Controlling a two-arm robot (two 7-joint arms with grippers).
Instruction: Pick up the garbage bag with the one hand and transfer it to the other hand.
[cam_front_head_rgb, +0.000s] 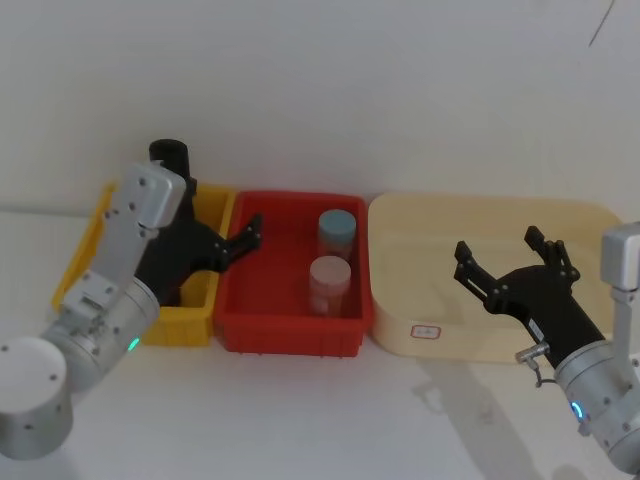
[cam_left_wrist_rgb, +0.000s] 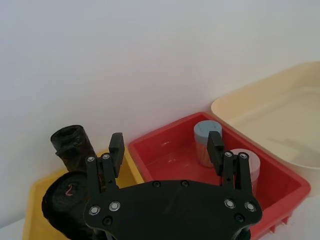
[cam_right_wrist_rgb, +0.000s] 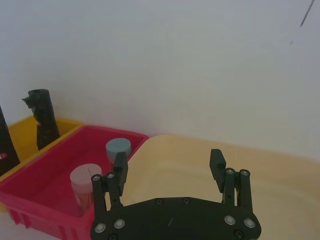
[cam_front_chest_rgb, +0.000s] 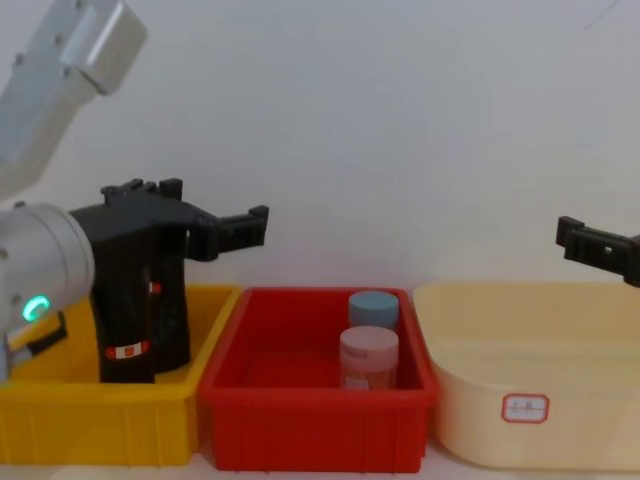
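Two black rolls stand upright in the yellow bin (cam_front_chest_rgb: 100, 420). The nearer one, the garbage bag (cam_front_chest_rgb: 125, 315), carries a red-and-white band low down; it also shows in the left wrist view (cam_left_wrist_rgb: 62, 200) and at the edge of the right wrist view (cam_right_wrist_rgb: 4, 142). The farther roll (cam_left_wrist_rgb: 72, 142) bears a small red tag. My left gripper (cam_front_head_rgb: 225, 215), on the green-ringed arm, hangs open above the bins, just right of the rolls, touching neither. My right gripper (cam_front_head_rgb: 498, 242), on the blue-ringed arm, hovers open and holds nothing over the beige tub (cam_front_head_rgb: 420, 225).
A red bin (cam_front_head_rgb: 290, 335) sits between the yellow bin and the tub, holding two capped jars, one with a blue lid (cam_front_head_rgb: 337, 225) and one with a pinkish lid (cam_front_head_rgb: 329, 272). A white wall rises right behind the bins.
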